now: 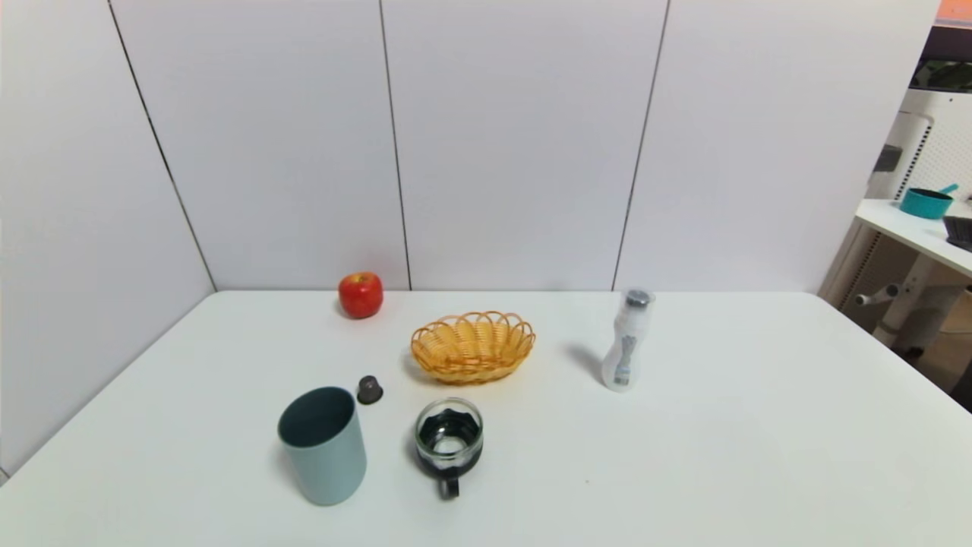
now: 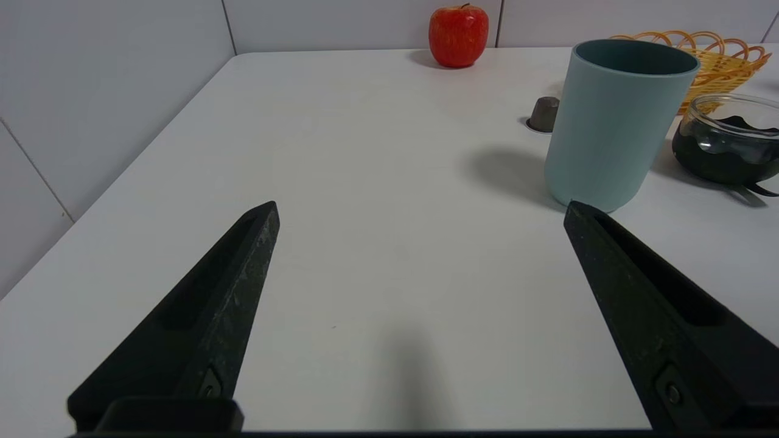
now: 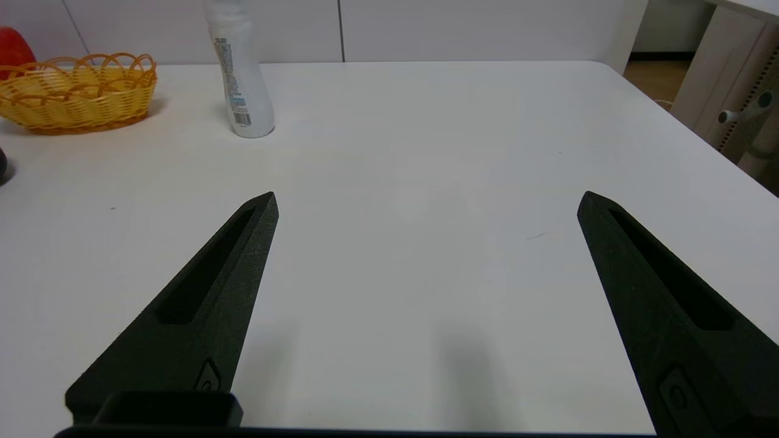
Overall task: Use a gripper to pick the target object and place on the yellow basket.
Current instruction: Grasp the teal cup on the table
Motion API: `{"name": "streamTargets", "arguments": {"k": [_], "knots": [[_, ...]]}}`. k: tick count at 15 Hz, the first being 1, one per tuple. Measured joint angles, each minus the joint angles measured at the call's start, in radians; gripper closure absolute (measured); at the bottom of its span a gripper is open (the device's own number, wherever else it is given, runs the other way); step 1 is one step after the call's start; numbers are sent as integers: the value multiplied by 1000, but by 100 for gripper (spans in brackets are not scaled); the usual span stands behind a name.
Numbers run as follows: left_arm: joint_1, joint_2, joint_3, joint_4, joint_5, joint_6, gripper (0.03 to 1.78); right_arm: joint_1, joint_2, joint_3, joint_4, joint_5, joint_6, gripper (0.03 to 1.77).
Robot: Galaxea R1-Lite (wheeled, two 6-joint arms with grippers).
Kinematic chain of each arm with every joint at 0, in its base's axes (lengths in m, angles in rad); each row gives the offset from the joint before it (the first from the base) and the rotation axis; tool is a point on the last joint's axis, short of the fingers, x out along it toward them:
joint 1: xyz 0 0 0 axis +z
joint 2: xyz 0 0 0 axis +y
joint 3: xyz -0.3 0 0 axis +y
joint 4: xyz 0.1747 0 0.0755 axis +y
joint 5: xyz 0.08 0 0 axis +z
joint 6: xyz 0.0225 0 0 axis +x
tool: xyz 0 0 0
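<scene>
The tall teal-grey cup (image 1: pixel 323 447) stands upright at the table's near left, also seen as the cup (image 2: pixel 618 125) in the left wrist view. The yellow wicker basket (image 1: pixel 472 346) sits empty behind it, mid-table, and shows as the basket (image 3: pixel 76 92) in the right wrist view. My left gripper (image 2: pixel 420 207) is open over bare table, short of the cup, one fingertip (image 2: pixel 575 213) near its base. My right gripper (image 3: pixel 426 198) is open over bare table on the right, holding nothing. Neither gripper shows in the head view.
A clear glass mug with a black handle (image 1: pixel 449 441) stands right of the cup. A small dark capsule (image 1: pixel 370 390) lies between cup and basket. A red apple (image 1: pixel 361 295) is at the back; a white bottle (image 1: pixel 627 342) stands right of the basket.
</scene>
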Motion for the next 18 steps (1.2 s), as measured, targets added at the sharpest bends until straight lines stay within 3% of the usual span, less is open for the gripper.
{"name": "streamTargets", "arguments": {"k": [18], "knots": [[0,9,0,-4,2,13,12,0,0,0,0,0,0,10]]}}
